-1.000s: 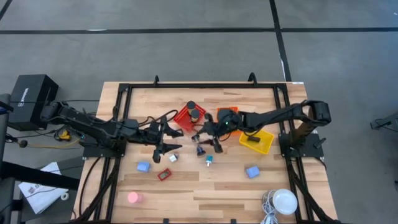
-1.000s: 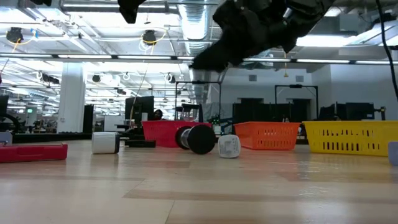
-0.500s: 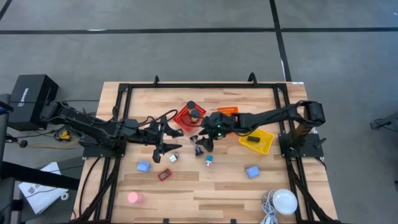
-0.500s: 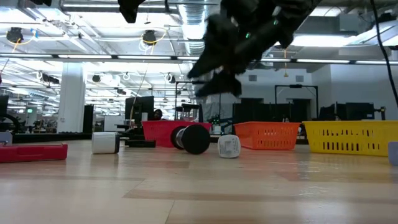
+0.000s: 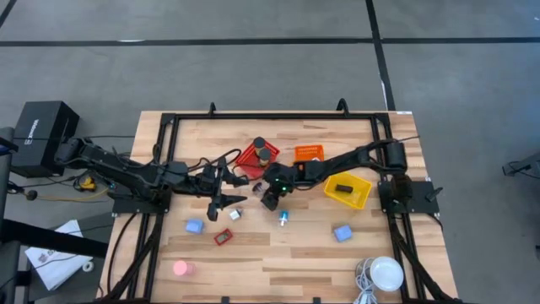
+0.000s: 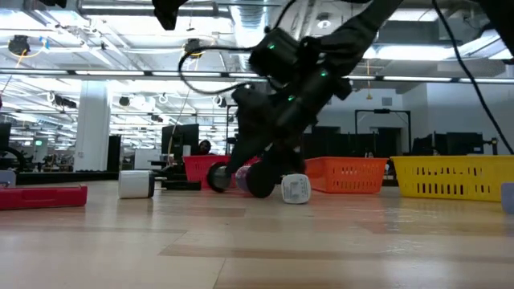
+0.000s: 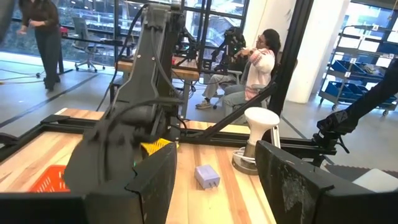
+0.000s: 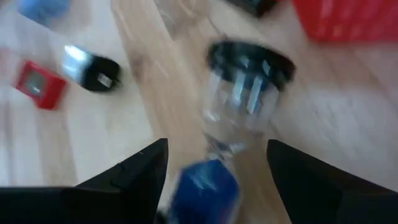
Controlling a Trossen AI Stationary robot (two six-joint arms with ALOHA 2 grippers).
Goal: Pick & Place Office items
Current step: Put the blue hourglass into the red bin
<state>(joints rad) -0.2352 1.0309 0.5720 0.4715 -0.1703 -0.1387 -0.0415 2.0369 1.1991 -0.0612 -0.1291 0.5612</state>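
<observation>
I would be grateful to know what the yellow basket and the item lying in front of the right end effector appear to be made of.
The yellow mesh basket looks like plastic or coated wire: rows of slots pierce its wall, with a matte finish. The clear-bodied item with a black cap and blue end looks like transparent plastic, perhaps glass: the wooden table shows through it, with bright glints.
</observation>
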